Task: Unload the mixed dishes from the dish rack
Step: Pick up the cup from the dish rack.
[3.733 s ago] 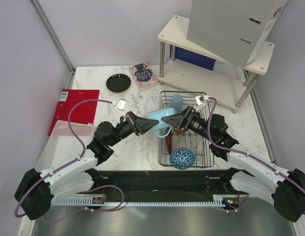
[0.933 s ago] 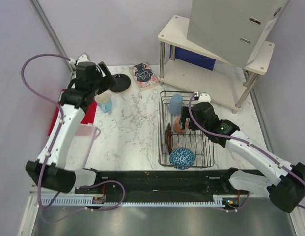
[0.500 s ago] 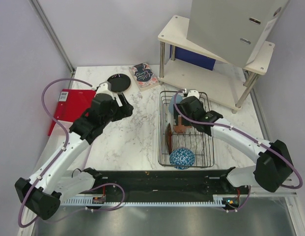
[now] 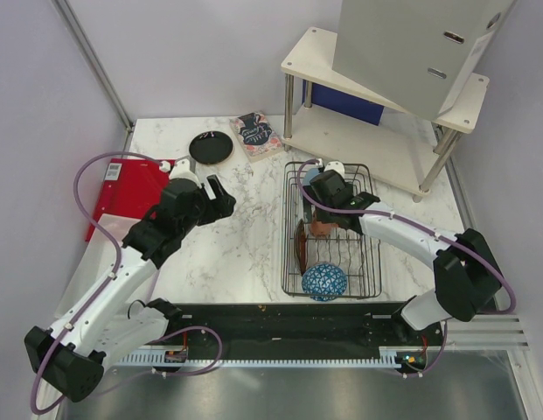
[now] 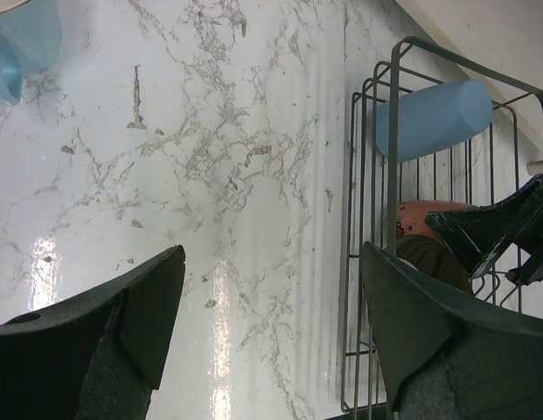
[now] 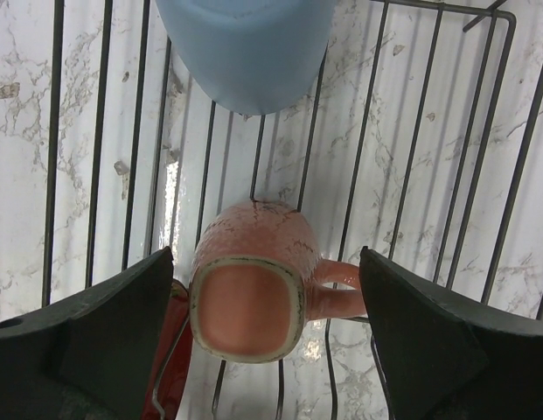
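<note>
White two-tier shelf with metal legs (image 4: 367, 140) at two o'clock on the white marble table (image 4: 245, 245); square patterned booklet (image 4: 256, 134) at twelve; flat red folder (image 4: 122, 194) at nine.

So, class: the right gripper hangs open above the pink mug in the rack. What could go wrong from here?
1. The handle of the pink mug sticks out toward one finger of the right gripper; closing could twist the mug.
2. The dark red plate stands right beside the mug, so the other finger could knock it.
3. The light-blue cup lies just beyond; lifting might bump it.
</note>
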Controlling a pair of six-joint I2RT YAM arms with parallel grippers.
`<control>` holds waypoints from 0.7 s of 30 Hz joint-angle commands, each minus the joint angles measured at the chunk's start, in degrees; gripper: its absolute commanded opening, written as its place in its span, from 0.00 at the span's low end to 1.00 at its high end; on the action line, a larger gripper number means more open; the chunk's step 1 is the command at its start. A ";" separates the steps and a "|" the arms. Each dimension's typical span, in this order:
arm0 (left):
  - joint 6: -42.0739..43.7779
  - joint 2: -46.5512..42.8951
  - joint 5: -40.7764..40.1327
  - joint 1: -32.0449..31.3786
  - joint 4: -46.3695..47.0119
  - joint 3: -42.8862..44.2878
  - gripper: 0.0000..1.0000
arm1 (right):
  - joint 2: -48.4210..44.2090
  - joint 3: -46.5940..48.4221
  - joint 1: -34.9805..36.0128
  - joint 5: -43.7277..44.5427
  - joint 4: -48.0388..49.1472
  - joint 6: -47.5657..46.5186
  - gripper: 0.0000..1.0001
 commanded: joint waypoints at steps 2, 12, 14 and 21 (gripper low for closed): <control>-2.05 -0.39 1.18 -0.19 3.58 -1.39 0.87 | 1.19 -0.08 0.10 2.42 1.93 -0.53 0.91; -2.14 -0.13 1.36 -0.19 3.84 -1.92 0.87 | -0.03 -0.17 0.10 4.35 1.84 -0.97 0.84; -2.14 -0.13 1.36 -0.19 3.93 -2.00 0.87 | -1.35 -0.08 0.10 4.53 1.93 -1.93 0.82; -2.49 0.23 2.06 -0.19 4.37 -2.36 0.86 | -0.13 -0.07 0.19 2.78 0.35 -3.16 0.80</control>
